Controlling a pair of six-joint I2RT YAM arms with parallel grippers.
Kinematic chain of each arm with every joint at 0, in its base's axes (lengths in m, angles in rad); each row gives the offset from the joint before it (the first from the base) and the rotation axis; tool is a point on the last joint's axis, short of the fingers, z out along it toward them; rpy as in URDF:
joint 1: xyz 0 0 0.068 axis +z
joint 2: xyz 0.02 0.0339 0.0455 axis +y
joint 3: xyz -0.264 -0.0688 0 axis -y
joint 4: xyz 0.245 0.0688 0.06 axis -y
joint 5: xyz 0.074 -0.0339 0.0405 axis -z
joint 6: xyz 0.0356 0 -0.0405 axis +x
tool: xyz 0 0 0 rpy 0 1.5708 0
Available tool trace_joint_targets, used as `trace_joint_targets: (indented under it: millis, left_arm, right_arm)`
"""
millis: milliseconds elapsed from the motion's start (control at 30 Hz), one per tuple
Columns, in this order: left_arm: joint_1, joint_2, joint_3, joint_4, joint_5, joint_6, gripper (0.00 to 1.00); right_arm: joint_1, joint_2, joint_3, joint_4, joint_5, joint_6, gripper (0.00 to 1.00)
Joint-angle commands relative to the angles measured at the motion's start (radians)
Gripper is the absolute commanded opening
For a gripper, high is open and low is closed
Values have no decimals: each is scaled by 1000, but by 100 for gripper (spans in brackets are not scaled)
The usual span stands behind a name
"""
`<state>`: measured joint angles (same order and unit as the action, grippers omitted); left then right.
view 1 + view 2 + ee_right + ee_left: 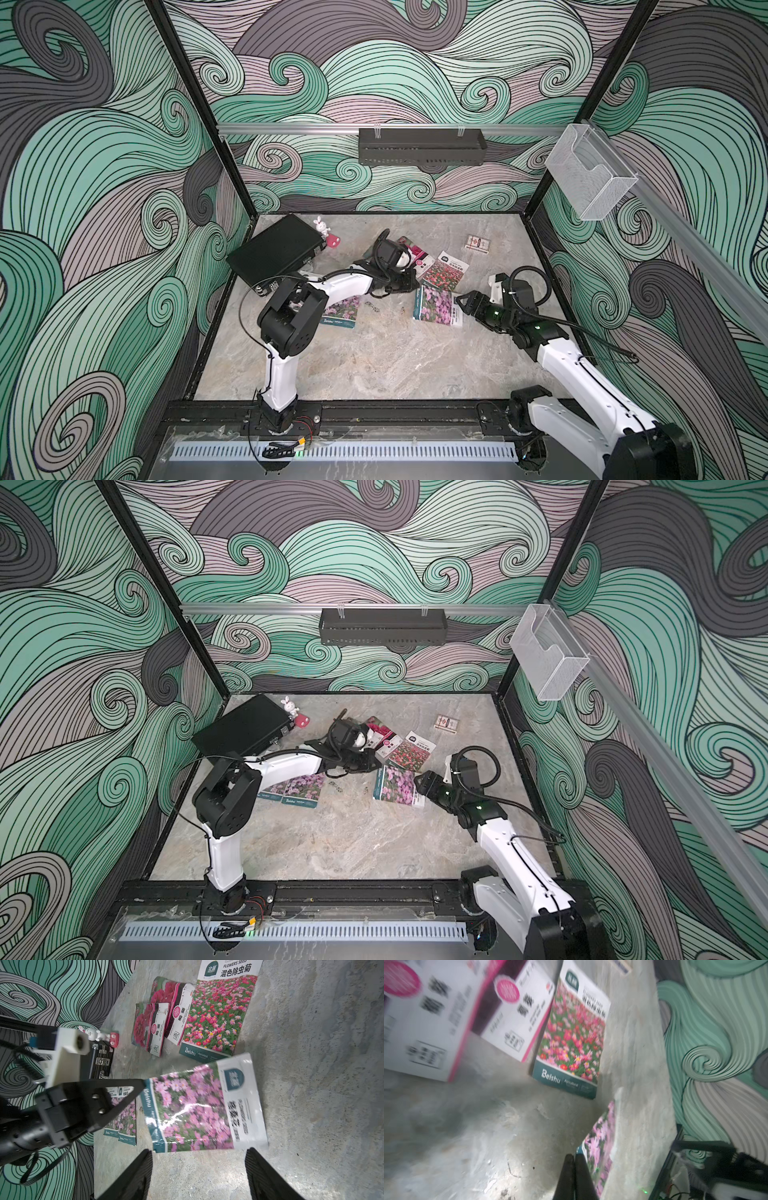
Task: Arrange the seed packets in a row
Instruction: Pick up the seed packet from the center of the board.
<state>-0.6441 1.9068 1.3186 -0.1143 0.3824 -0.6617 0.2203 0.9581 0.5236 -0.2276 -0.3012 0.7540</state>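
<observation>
Your L gripper (574, 1156) is clenched, tip against the teal edge of the purple-pink seed packet (199, 1105), mid-table toward the right edge. R gripper (199, 1149): released, fingers spread just short of that pkt.

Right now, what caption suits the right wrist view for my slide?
Open right jaws face a glossy purple-pink flower seed packet on grey marbled tabletop; shut left jaws near its teal edge.

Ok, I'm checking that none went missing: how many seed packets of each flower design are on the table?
Purple-pink field packets: 3
Big magenta bloom packets: 2
Red-pink field packet: 1
Total: 6
</observation>
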Motion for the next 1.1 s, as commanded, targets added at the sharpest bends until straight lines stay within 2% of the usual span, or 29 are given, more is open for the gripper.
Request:
trace_joint_targets:
  millis: [0, 167, 400, 700, 967, 1067]
  left_arm:
    - [35, -81, 8, -12, -66, -110, 0]
    - [77, -142, 4, -10, -98, -183, 0]
    - [96, -204, -17, 35, -139, -258, 0]
    - [103, -220, -9, 44, -148, -243, 0]
    - [109, -215, -14, 68, -108, -197, 0]
    - [110, -213, -18, 77, -94, -190, 0]
  right_arm:
    - [-2, 25, 39, 71, -35, 105, 72]
    - [7, 8, 51, 145, -8, 222, 73]
    - [47, 102, -31, 452, 1, 527, 73]
    - [180, 337, -44, 757, 42, 798, 78]
    - [288, 636, -58, 1187, 43, 1059, 79]
    - [333, 744, -44, 1346, 95, 1136, 84]
